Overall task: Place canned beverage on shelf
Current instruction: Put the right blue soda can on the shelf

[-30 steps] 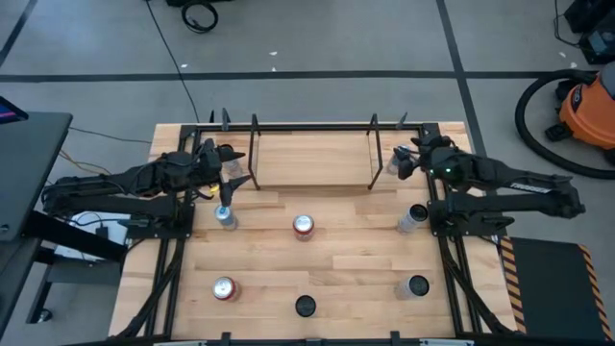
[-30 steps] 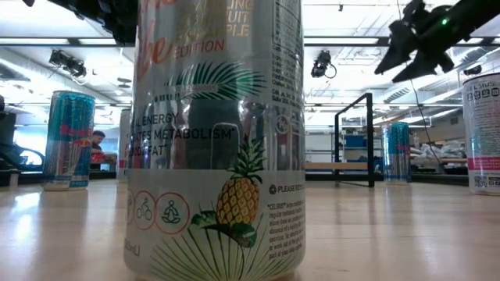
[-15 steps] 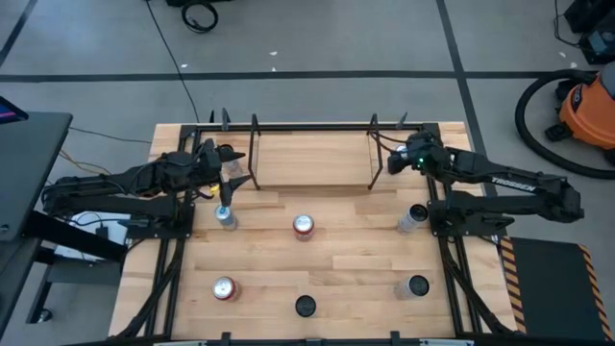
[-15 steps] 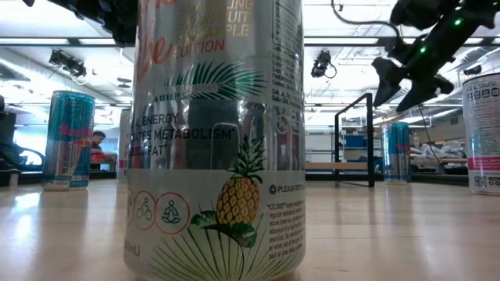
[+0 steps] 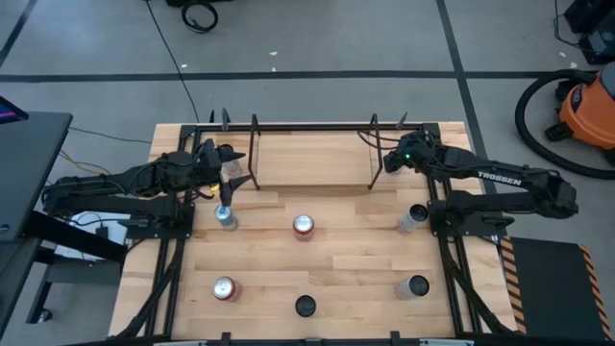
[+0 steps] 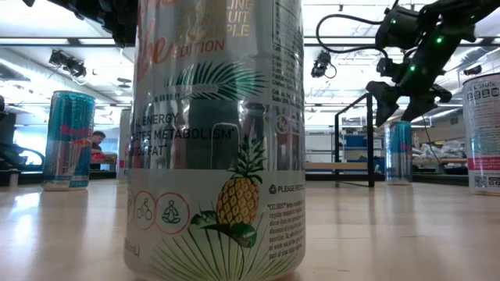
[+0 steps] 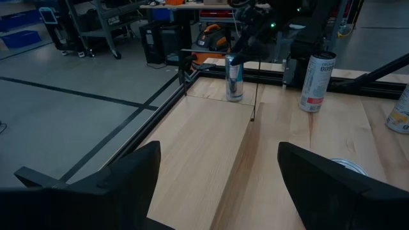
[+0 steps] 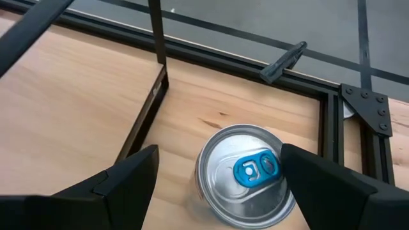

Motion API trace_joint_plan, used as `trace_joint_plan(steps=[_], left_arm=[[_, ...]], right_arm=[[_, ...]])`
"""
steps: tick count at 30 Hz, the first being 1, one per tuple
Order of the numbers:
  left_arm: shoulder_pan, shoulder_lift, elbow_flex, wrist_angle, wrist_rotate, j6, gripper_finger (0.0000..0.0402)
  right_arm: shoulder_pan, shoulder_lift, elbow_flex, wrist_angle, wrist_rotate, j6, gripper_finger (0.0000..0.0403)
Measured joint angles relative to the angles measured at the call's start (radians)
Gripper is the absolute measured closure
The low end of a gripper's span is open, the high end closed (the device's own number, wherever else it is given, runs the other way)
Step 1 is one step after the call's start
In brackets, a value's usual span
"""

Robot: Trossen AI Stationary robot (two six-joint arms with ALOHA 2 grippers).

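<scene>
A silver can with a blue tab [image 8: 246,174] stands upright on the table just off the right end of the shelf [image 5: 312,159], a low black-rod rack with a light wood board. In the low view this can [image 6: 398,152] is blue and silver. My right gripper [image 8: 220,153] hangs open right above it, tipped downward, with one finger on either side of the can's top and neither touching it. In the high view the right gripper [image 5: 389,160] hides the can. My left gripper [image 5: 235,175] waits open at the shelf's left end with nothing between its fingers.
Several other cans stand on the table: a blue one [image 5: 226,216], a red-topped one [image 5: 304,226] in the middle, a white one [image 5: 413,216] by the right arm's base, and three [image 5: 224,288] [image 5: 305,306] [image 5: 418,285] near the front edge. Upright shelf rods [image 8: 156,32] stand close to the can.
My right gripper has moved toward the shelf's right end and gone down, tipping its fingers further downward until it hangs over the blue-tabbed can. Its fingers stay open. The can has kept its place.
</scene>
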Motion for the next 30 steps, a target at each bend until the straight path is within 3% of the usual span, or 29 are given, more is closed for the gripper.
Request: trace_joint_plan(steps=[7,16,30], left_arm=[[0.000,0.000,0.000,0.000,0.000,0.001,0.0083],[0.000,0.000,0.000,0.000,0.000,0.001,0.0083],[0.000,0.000,0.000,0.000,0.000,0.001,0.0083]], right_arm=[[-0.002,-0.031,0.000,0.037,-0.057,-0.028,0.0066],[-0.009,-0.094,0.000,0.005,-0.033,-0.024,0.0066],[-0.062,-0.036,0.000,-0.071,-0.069,-0.036,0.0066]])
